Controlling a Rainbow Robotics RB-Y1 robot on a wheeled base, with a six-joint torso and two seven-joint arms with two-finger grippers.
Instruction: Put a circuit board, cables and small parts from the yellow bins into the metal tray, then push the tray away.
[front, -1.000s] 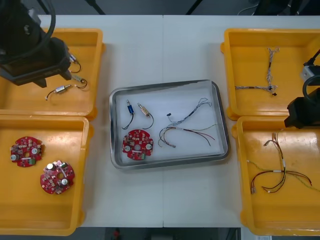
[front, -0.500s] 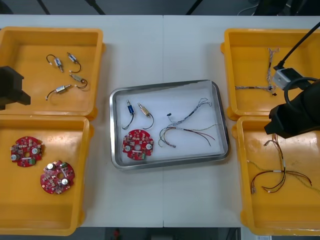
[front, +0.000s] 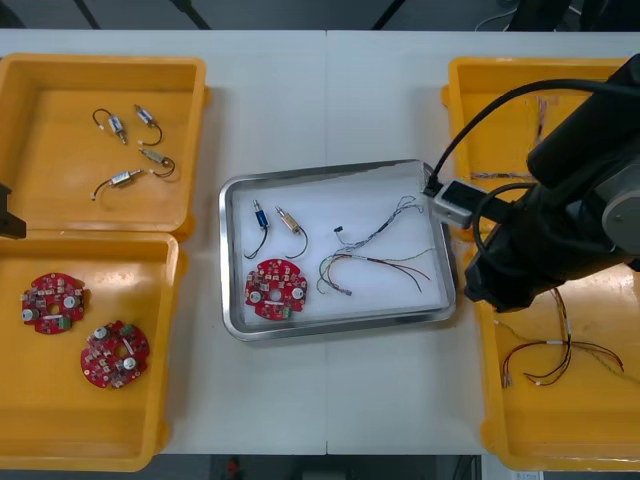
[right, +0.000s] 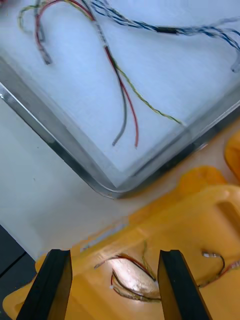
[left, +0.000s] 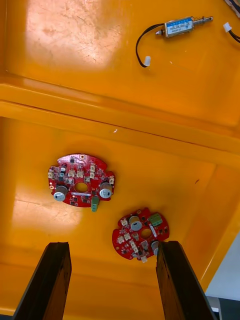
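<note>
Front view has the metal tray (front: 340, 323) sitting mid-counter (front: 330, 100) between the yellow bins (front: 60, 180). It already holds a circuit board (front: 275, 289), two small metal parts (front: 262, 218), a red and yellow cable (front: 375, 268) and a twisted blue and white cable (front: 385, 225). So I'd say loading is done and the push is what's left.

Right tool (right: 112, 257) is spread wide with nothing in it, hanging over the rim of the near right bin (right: 200, 200), just beside the tray's near right corner. To do it well, drop the fingers behind the tray's near rim, closer to its middle than the corner so it doesn't spin. Then shove slow and straight.

Left tool (left: 112, 247) is idle, also wide and empty, over the near left bin (left: 30, 165) with two spare boards (left: 81, 180).
</note>
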